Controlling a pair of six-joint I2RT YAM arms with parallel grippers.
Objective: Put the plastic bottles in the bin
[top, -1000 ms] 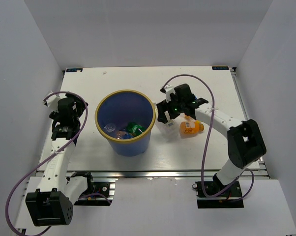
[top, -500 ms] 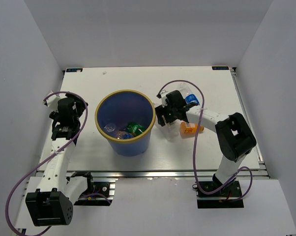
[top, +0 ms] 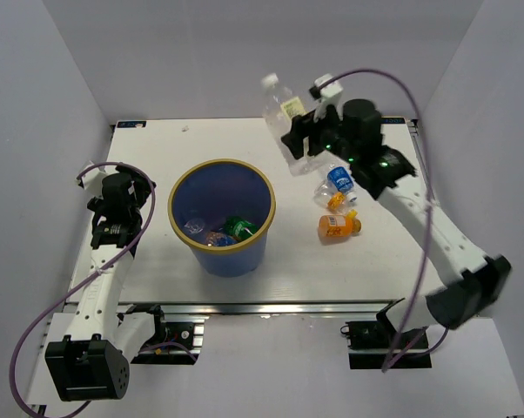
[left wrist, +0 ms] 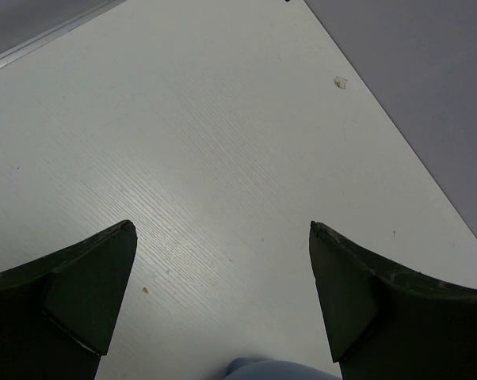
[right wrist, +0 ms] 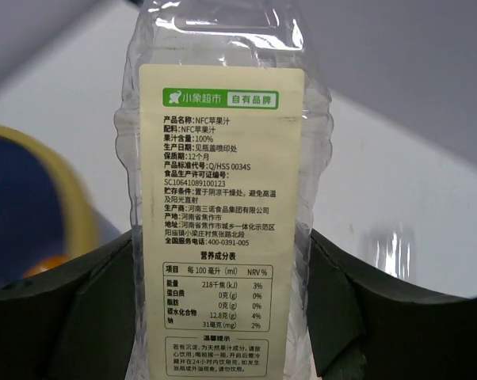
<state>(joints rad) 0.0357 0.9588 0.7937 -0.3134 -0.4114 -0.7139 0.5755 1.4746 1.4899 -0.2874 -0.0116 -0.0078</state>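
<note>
Right wrist: right claw [right wrist: 225, 317] pinches the clear crinkled bottle [right wrist: 223, 119], cream label; left wrist: left claw [left wrist: 221, 237] spread over grained white table [left wrist: 223, 111].

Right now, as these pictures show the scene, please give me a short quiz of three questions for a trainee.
1. True or false: the left gripper holds a bottle.
2. Fill in: the green bottle lies inside the ____.
3. Which does the right gripper hold? A) the green bottle B) the clear bottle with a yellowish label C) an orange bottle

Key: 1 false, it is open and empty. 2 bin. 3 B, lifted above the table.
</note>
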